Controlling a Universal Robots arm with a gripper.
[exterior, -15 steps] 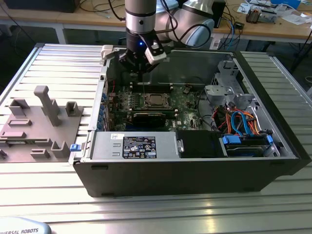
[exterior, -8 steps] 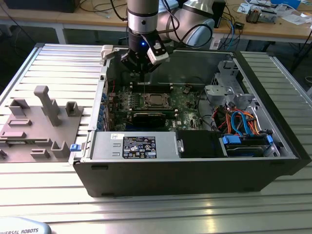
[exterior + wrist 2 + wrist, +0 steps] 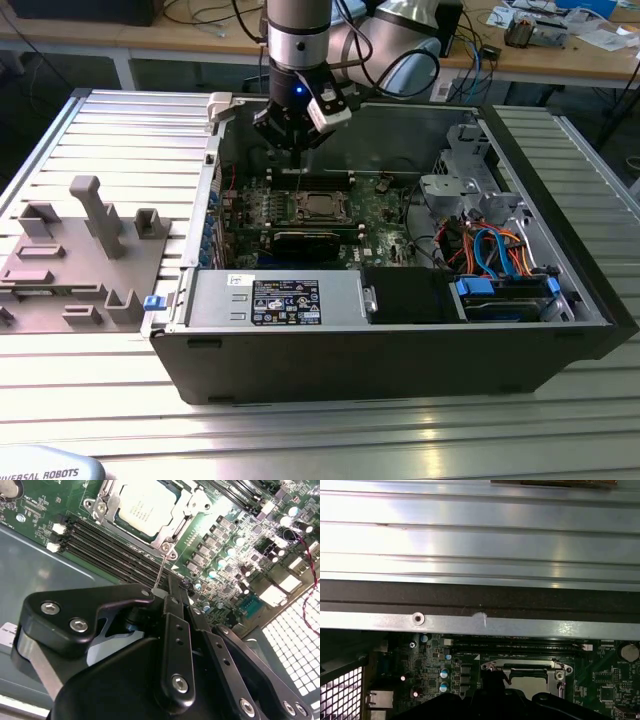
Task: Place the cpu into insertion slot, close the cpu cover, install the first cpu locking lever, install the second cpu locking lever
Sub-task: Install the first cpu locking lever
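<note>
An open computer case (image 3: 400,350) lies on the table with the green motherboard (image 3: 375,205) inside. The cpu (image 3: 145,505), silver-topped, sits in the insertion slot (image 3: 95,504) with the cpu cover (image 3: 187,510) lying down around it. It also shows at the centre of the board (image 3: 318,207) and past the black fingers (image 3: 530,682). A thin wire locking lever (image 3: 160,567) rises from the slot's corner to just beside my fingertips. My gripper (image 3: 293,150) (image 3: 175,582) (image 3: 492,676) hangs above the slot with its fingers pressed together. Whether it touches the lever is unclear.
Long black memory slots (image 3: 110,547) run beside the socket. A power supply (image 3: 290,300) and a drive cage with blue and orange cables (image 3: 490,260) fill the case's near side and the exterior view's right. A grey fixture block (image 3: 80,250) stands at that view's left.
</note>
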